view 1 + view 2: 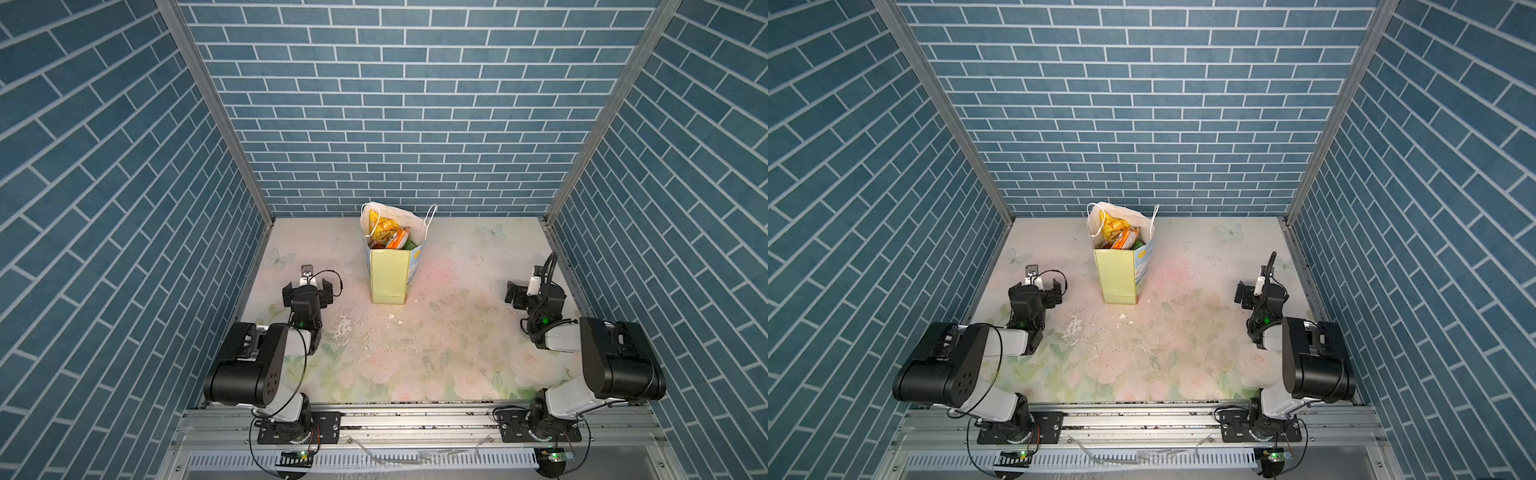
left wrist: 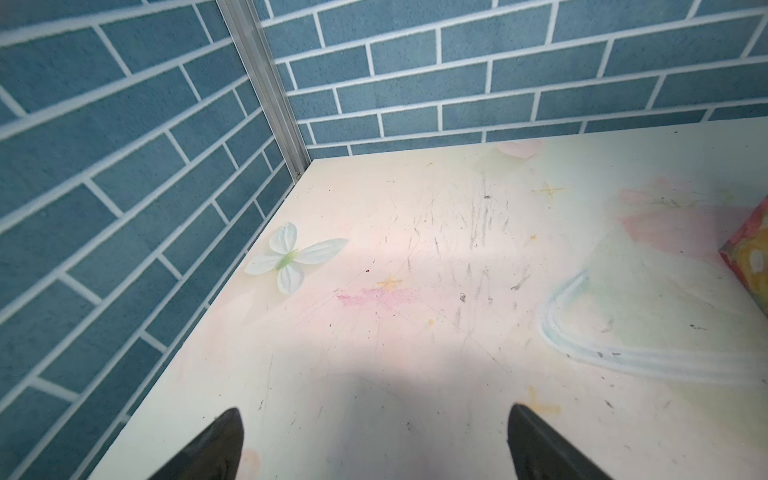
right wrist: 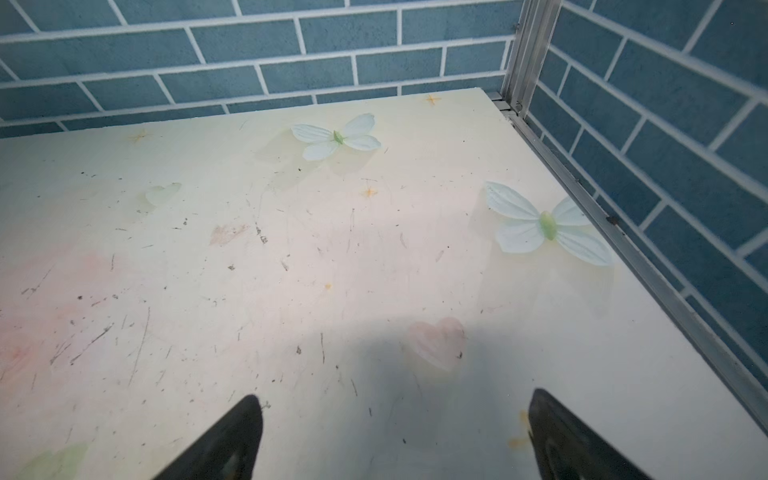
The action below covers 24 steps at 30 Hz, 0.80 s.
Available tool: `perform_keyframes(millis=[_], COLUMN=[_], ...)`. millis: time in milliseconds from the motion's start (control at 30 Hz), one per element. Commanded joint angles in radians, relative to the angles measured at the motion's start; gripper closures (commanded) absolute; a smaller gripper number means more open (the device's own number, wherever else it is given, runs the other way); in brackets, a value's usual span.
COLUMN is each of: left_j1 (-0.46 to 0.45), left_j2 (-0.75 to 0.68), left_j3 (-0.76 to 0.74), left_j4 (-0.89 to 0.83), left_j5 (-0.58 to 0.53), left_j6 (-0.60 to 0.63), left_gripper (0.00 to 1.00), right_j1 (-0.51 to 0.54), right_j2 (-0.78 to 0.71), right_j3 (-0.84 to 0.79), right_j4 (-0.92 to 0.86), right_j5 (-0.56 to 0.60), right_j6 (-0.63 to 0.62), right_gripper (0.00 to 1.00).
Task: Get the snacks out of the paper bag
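The paper bag (image 1: 388, 272) (image 1: 1116, 276) stands upright at the back middle of the table, its pale yellow-green narrow side facing the front and its mouth open. The snacks (image 1: 388, 233) (image 1: 1120, 233) fill its top: a yellow-orange packet, orange ones and a bit of green. The left wrist view shows only a painted bottom corner of the bag (image 2: 753, 257). My left gripper (image 1: 308, 286) (image 1: 1036, 289) (image 2: 374, 411) hangs open over bare table, left of the bag and nearer the front. My right gripper (image 1: 534, 291) (image 1: 1262, 291) (image 3: 392, 399) is open too, far right, with nothing between its fingers.
Blue brick-pattern walls with aluminium corner posts (image 2: 266, 83) (image 3: 519, 50) close in the table (image 1: 436, 353) on three sides. Printed butterflies (image 2: 291, 259) (image 3: 544, 224) lie flat on the scuffed floral surface. Both arm bases sit on a metal rail (image 1: 415, 424) along the front edge.
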Motion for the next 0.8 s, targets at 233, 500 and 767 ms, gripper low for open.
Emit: perform_keyframes(millis=[233,500,767], left_j1=[-0.003,-0.003,0.004], left_j2=[0.007,0.007,0.005], left_j3=[0.013,0.013,0.017], left_j4=[-0.001,-0.001,-0.012], left_j5=[-0.007,-0.004,0.013], left_j6=[-0.005,-0.006,-0.009], left_gripper=[0.0,0.0,0.0], right_j1=[-0.003,-0.003,-0.003], right_j2=[0.004,0.004,0.005], right_j3=[0.019,0.02,0.02], right_j4=[0.011,0.007,0.007], right_j5=[-0.01,-0.01,-0.008], right_j6=[-0.027,-0.026,-0.027], right_gripper=[0.01,0.01,0.01])
